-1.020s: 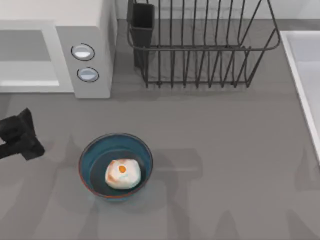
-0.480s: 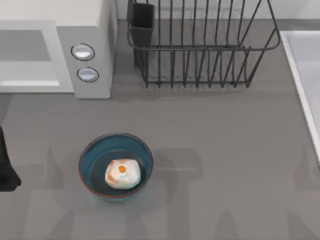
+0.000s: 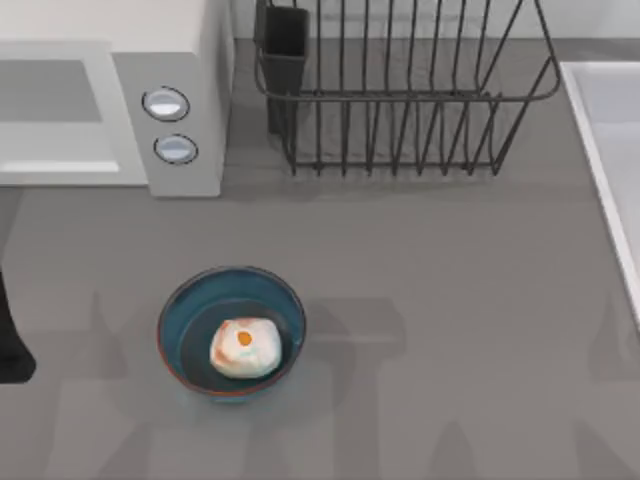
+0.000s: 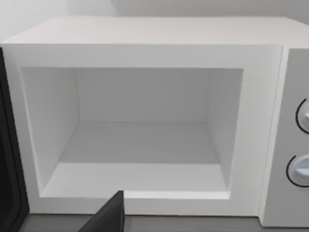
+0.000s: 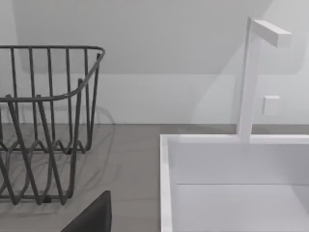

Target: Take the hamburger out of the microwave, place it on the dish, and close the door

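1. Hamburger (image 3: 243, 348) sits in the dish (image 3: 178, 312), near-left on your worktop (image 3: 450, 300).
2. Microwave (image 4: 145, 53) cavity's open; door (image 4: 8, 159) swung left.
3. L arm at left edge; can't tell finger state on either arm.

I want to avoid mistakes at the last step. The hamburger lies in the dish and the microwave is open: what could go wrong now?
1. The left arm is at the table's left edge, beside the dish; swinging toward the microwave, it might knock the dish and the hamburger.
2. The dark panel left of the cavity, probably the door, stands wide open; a push might slip off it.
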You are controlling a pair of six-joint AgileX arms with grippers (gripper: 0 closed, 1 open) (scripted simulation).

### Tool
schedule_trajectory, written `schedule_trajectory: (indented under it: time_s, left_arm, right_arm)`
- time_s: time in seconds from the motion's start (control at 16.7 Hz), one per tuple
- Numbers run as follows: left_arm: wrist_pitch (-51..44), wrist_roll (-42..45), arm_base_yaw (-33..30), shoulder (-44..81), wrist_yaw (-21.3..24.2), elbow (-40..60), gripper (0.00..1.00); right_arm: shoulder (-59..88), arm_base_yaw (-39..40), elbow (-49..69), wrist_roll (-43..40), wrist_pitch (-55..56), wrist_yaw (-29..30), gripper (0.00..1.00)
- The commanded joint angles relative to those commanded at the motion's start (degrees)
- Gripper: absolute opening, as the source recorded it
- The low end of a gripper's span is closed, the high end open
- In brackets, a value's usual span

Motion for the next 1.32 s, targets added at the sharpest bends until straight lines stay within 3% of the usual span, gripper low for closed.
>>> schedule_trajectory:
  time_s: [0.6,1.32]
  left_arm:
    - [0.0,0.0,0.0,0.0,0.0,0.0,0.02]
    - [2.3,0.0,-0.9,2.2,-0.8,-0.5,0.0]
  right_arm:
    - [0.0,0.0,0.0,0.0,0.0,0.0,1.0]
    - [0.0,0.0,0.0,0.0,0.0,0.0,1.0]
